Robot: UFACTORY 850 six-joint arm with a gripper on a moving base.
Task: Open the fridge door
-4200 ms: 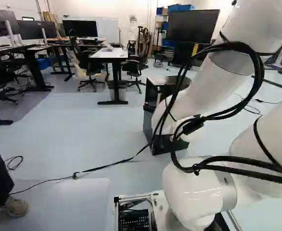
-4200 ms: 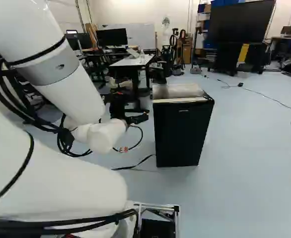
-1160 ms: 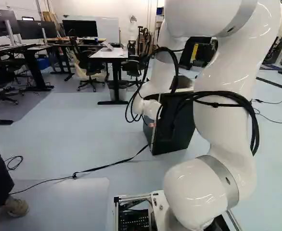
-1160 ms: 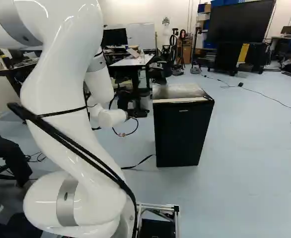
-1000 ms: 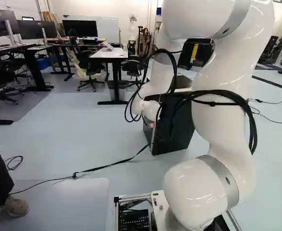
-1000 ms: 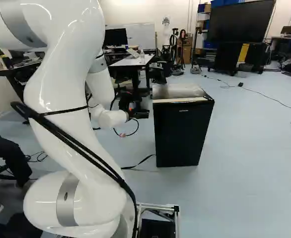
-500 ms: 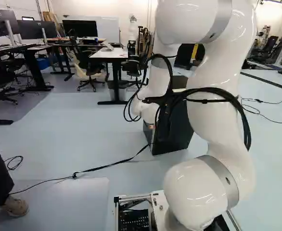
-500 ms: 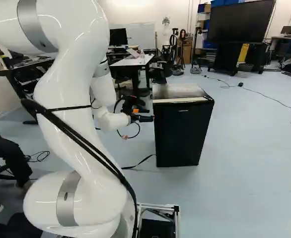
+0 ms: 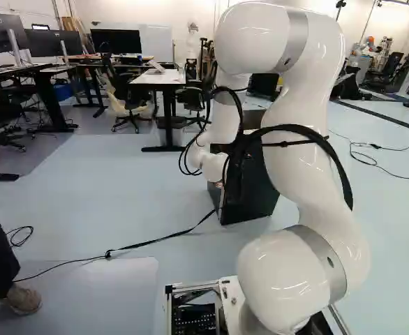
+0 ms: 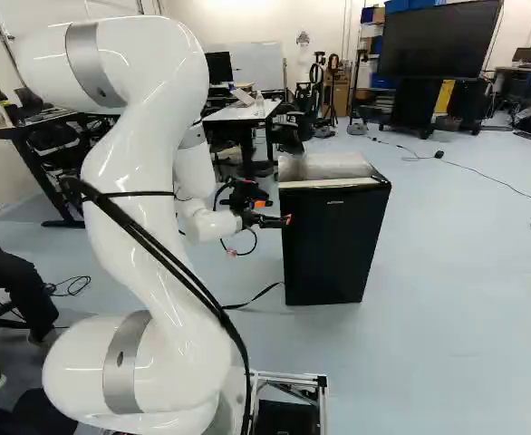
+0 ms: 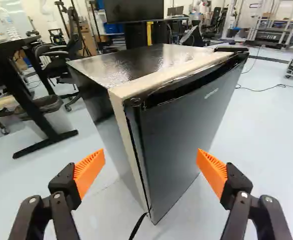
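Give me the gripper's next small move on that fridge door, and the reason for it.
I would ease the gripper a little forward, keeping the near edge of the door lined up between its open fingers. The door looks shut against the fridge, that upright edge lies ahead of the gap, and nothing is gripped, so getting nearer probably has to come before any pull.
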